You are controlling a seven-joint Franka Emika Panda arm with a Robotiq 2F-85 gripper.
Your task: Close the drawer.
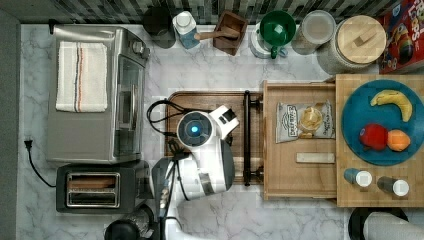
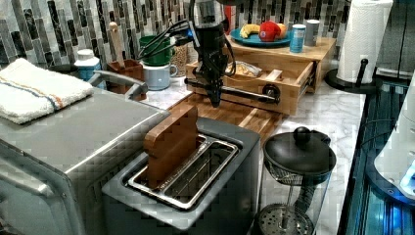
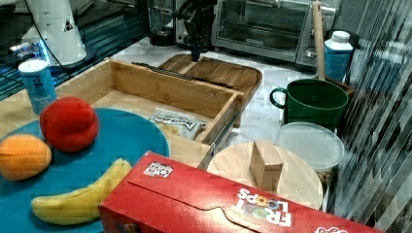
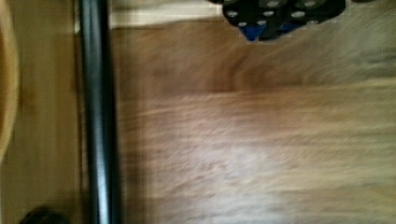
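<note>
Your drawer (image 1: 300, 180) stands pulled out from under the slab (image 1: 380, 192), a chip bag (image 1: 305, 121) inside. Your pincer (image 2: 215, 100) hangs over the dark tray (image 1: 200, 100), just beside the drawer's black handle (image 1: 246, 137); it is shut.

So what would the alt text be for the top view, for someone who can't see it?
A white robot arm hangs over a dark wooden tray, beside the black bar handle of an open bamboo drawer holding a snack bag. To the top view's right, a blue plate carries a banana; a toaster oven stands left.
</note>
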